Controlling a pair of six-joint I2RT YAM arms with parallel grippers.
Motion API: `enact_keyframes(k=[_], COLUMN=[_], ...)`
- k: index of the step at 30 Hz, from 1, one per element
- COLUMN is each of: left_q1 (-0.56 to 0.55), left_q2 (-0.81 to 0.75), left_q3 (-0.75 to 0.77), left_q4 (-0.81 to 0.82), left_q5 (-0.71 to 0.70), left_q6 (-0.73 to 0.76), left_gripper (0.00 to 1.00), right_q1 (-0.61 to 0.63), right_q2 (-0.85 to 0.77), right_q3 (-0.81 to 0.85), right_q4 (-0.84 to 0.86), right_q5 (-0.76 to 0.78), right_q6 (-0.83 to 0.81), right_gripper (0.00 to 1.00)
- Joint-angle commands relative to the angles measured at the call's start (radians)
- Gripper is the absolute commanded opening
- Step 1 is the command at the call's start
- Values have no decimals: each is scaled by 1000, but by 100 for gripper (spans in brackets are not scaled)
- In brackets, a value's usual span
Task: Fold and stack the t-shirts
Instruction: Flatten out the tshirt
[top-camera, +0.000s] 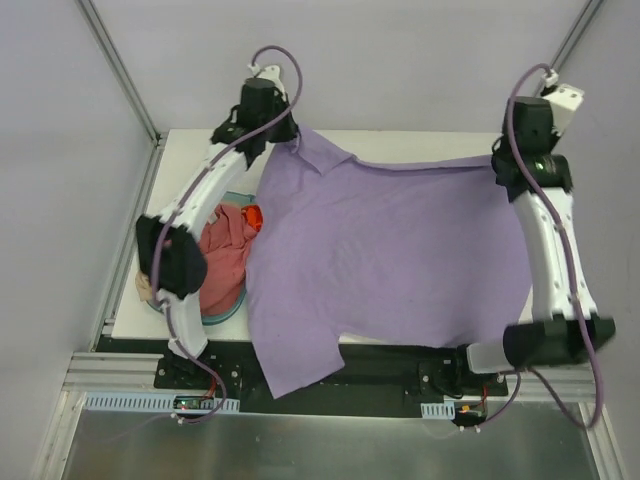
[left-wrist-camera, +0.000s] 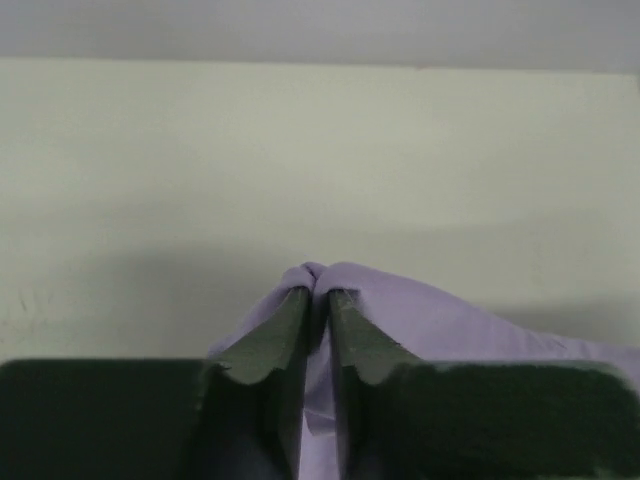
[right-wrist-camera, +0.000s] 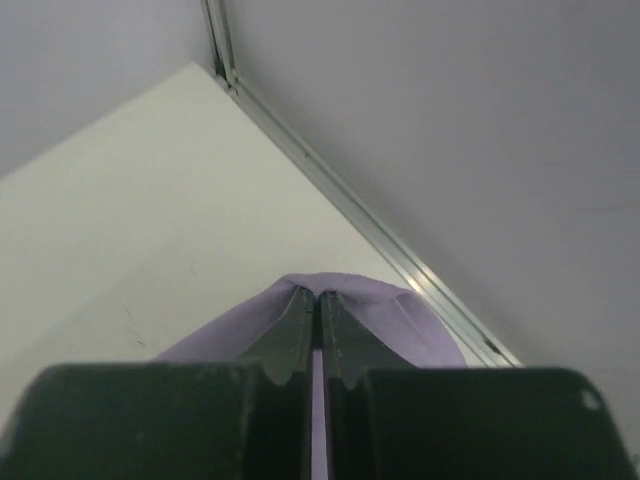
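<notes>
This is a robotics lab test cell, not anyone's home. Beyond the left pincer (left-wrist-camera: 318, 292) the pale desk (left-wrist-camera: 300, 160) runs bare to a blank grey panel (left-wrist-camera: 320, 25). Just past the right pincer (right-wrist-camera: 317, 295) an aluminium frame strip (right-wrist-camera: 330, 192) seals the desk's corner against another such panel. From above, slim metal posts (top-camera: 118, 70) rise behind the pincers. Well back on their near side the white arms (top-camera: 200, 195) are bolted to a slotted aluminium rail (top-camera: 110, 375), beside small exposed circuit boards (top-camera: 195, 405), loose purple cables (top-camera: 290, 65) and a sheet-metal plate (top-camera: 330, 445). Both pincers clamp a lavender t-shirt (top-camera: 400, 260), household laundry amid bare hardware.
</notes>
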Motion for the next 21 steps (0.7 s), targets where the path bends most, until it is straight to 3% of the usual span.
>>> enact_keyframes(k=[1, 3, 4, 5, 8, 10, 15, 21], left_q1=[30, 37, 40, 43, 47, 47, 45, -33], left_q2=[313, 457, 510, 545, 559, 546, 409, 161], left_q3=[238, 365, 423, 440, 450, 441, 314, 1], left_q4=[-68, -117, -127, -130, -130, -128, -128, -111], left_q5=[-56, -55, -42, -27, -22, -13, 108, 241], left_q6=[24, 16, 16, 15, 16, 18, -33, -159], left_gripper=[25, 67, 99, 99, 99, 99, 99, 99], right_q1=[-83, -91, -89, -111, -111, -109, -105, -22], right_q2=[294, 486, 584, 661, 833, 846, 627, 231], right_q3=[16, 121, 192, 288, 534, 538, 293, -193], right_q4=[112, 77, 29, -33, -206, -223, -167, -66], right_q5=[-171, -257, -293, -304, -294, -304, -385, -501], right_q6=[84, 92, 98, 110, 132, 133, 168, 228], right_gripper=[1, 14, 31, 52, 78, 96, 96, 96])
